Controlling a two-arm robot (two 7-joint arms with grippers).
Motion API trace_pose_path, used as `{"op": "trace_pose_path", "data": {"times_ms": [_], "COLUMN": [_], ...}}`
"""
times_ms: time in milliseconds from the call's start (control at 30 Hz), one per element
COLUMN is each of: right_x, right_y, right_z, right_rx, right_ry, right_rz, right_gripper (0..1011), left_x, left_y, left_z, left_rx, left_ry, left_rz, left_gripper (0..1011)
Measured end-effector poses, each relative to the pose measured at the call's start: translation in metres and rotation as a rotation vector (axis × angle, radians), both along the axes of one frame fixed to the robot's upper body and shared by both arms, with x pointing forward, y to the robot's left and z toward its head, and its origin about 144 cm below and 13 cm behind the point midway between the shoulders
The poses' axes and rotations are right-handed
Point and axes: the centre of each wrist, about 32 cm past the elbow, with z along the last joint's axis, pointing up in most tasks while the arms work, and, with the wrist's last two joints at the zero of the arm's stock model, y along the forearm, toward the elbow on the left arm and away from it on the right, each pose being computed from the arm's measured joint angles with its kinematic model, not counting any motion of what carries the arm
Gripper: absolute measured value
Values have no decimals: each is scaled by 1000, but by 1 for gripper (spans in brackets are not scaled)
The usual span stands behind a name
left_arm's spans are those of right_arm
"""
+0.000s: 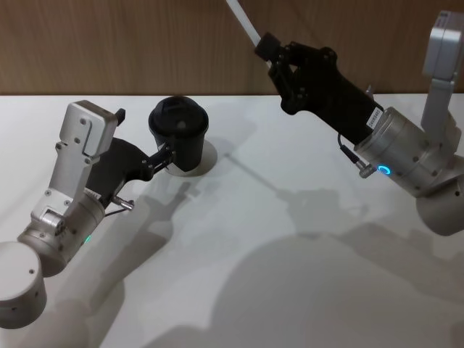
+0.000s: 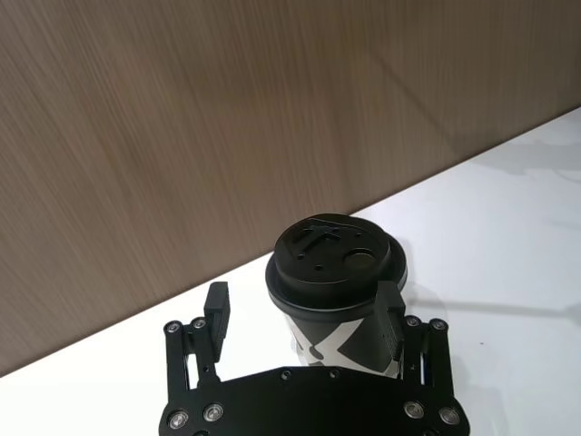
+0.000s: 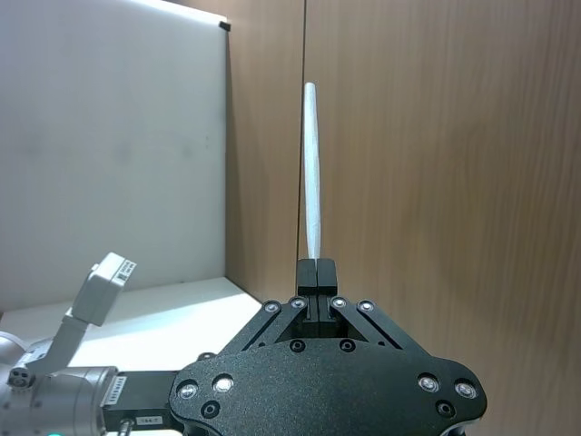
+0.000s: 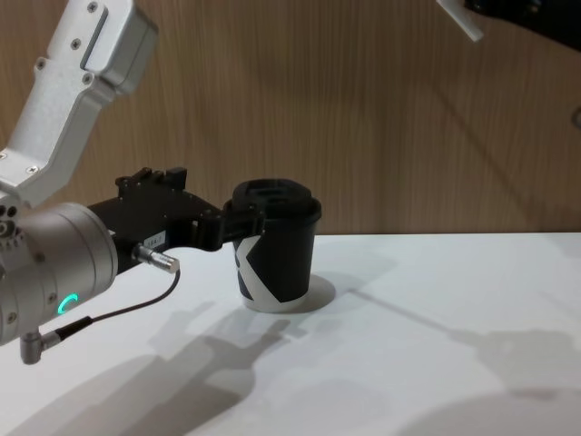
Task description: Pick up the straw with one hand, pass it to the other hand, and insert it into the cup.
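The black paper cup (image 1: pixel 179 130) (image 2: pixel 336 272) (image 4: pixel 275 245) with its domed lid stands upright on the white table, at the back left. My left gripper (image 1: pixel 165 156) (image 2: pixel 303 292) (image 4: pixel 238 218) is at table height with the cup just beyond its open fingertips; one finger (image 2: pixel 390 309) lies against the cup, the other (image 2: pixel 216 309) stands apart from it. My right gripper (image 1: pixel 264 49) (image 3: pixel 317 268) is raised high at the back right, shut on the thin white straw (image 1: pixel 243 18) (image 3: pixel 311 173) (image 4: pixel 458 20), which sticks out beyond its fingertips.
The white table (image 1: pixel 275 239) stretches open in front of and to the right of the cup. A wooden wall (image 1: pixel 109 43) runs close behind the table's back edge. A pale round shadow (image 1: pixel 209 156) lies at the base of the cup.
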Motion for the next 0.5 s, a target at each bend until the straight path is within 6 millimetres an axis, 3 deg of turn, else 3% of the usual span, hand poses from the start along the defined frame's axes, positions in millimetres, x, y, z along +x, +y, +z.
{"op": "trace_pose_path", "data": {"times_ms": [500], "right_x": [1], "right_y": [7], "right_z": [-2], "right_rx": [15], "right_ry": [4], "right_rz": [55], "right_gripper": [1], "left_x": [0], "left_y": [0], "left_z": [0], "left_rx": [-1], "left_ry": [1], "left_rz": [0], "left_gripper": [1003]}}
